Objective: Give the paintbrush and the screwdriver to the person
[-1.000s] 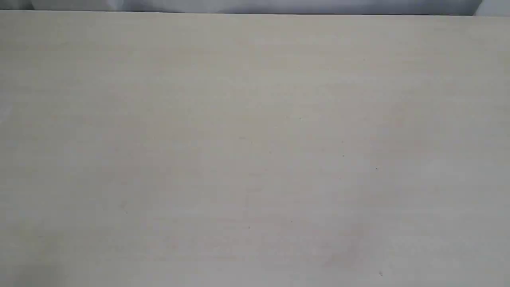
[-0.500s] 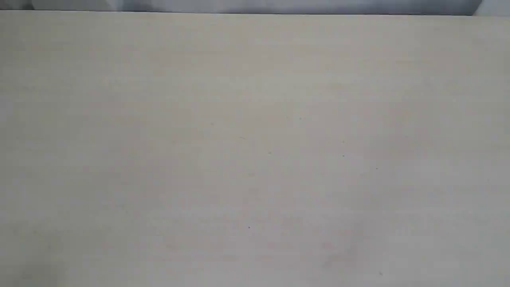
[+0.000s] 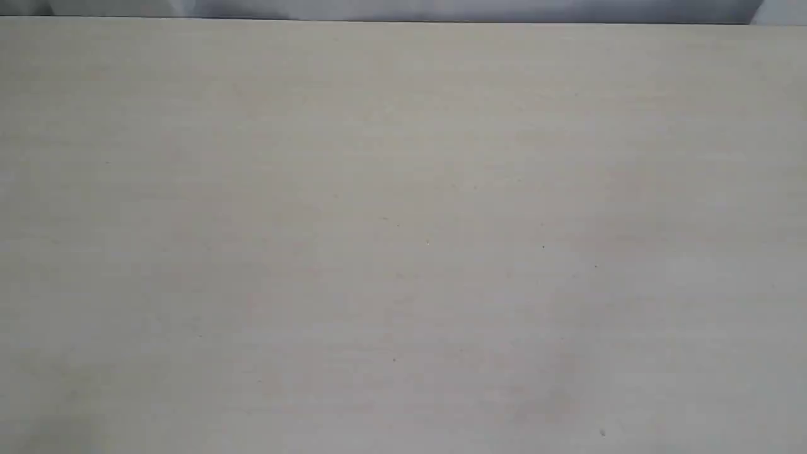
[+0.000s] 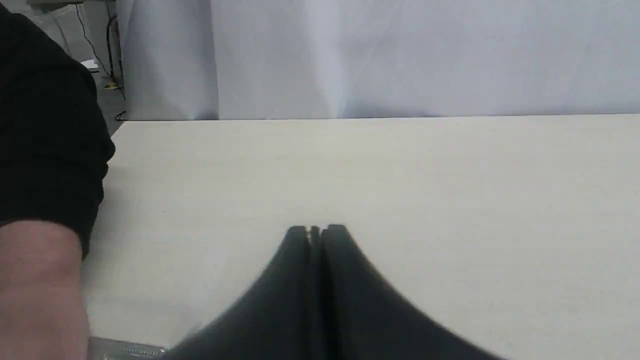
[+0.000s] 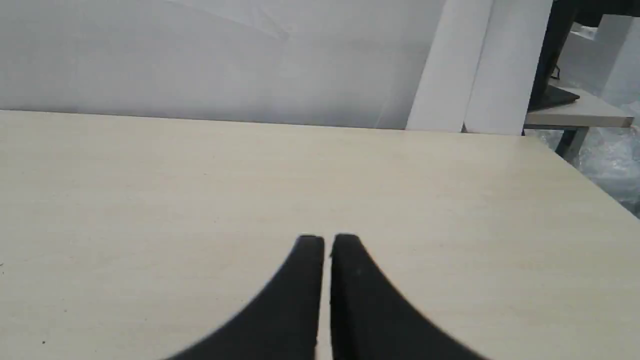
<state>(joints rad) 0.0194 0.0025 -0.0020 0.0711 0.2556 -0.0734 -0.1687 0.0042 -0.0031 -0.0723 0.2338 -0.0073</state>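
The person's bare forearm in a dark sleeve lies over the table edge in the left wrist view; the hand itself is out of frame. A strip of silver metal shows beside the forearm, and I cannot tell whether it is the paintbrush ferrule. The screwdriver is out of view. My left gripper hangs over the bare table, shut with nothing between its black fingers. My right gripper is also shut, with a hairline gap and nothing held. Neither gripper appears in the exterior view.
The pale wooden table fills the exterior view, with its far edge against a white cloth backdrop. In the right wrist view the table's corner drops off toward a white post and a grey side table.
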